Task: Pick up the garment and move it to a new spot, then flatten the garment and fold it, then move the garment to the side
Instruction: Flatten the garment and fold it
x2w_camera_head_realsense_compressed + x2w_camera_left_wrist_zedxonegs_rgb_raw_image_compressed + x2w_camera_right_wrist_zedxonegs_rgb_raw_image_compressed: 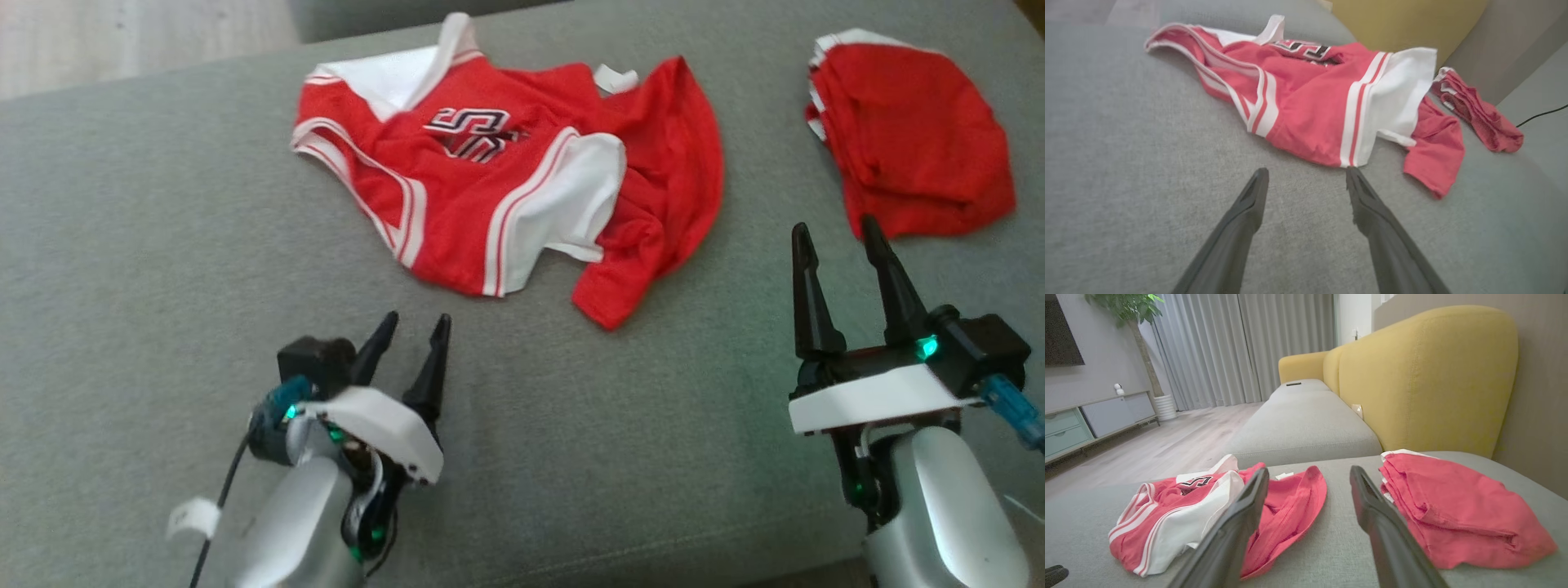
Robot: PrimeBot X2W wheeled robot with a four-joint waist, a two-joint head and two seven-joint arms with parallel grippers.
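r fingers (1237, 535) apart, garment (1167, 514) beyond; r wrist view adds yellow backrest (1429, 375).

Upper middle of my head view: black, white-edged lettering (472, 132) on the red jersey (498, 204), too crumpled for me to read.

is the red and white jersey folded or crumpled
Crumpled: the jersey lies bunched on the grey cushion, white panels turned over, a red corner trailing.
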